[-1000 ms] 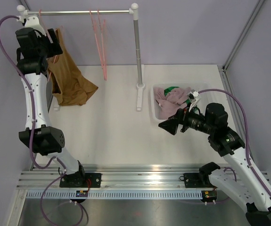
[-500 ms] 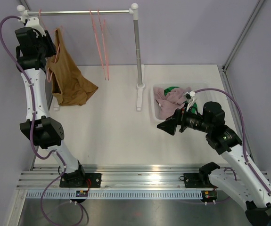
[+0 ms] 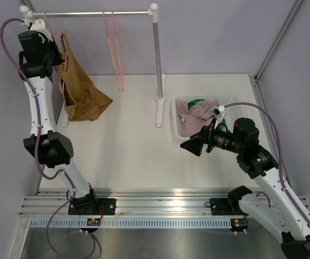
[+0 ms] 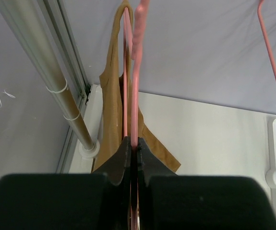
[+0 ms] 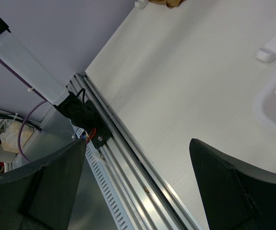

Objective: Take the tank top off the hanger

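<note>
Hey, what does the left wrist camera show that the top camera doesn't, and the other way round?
Only left wrist: the left tool shut on the pink hanger. Only top: the right tool, open, near the clothes bin. Both: the tan tank top hanging on that hanger.

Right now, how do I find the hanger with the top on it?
Find the silver clothes rail on the table. At its left end hangs a pink hanger, pinched by the left pincer. Only it carries a brown tank top; the two mid-rail hangers are bare.
</note>
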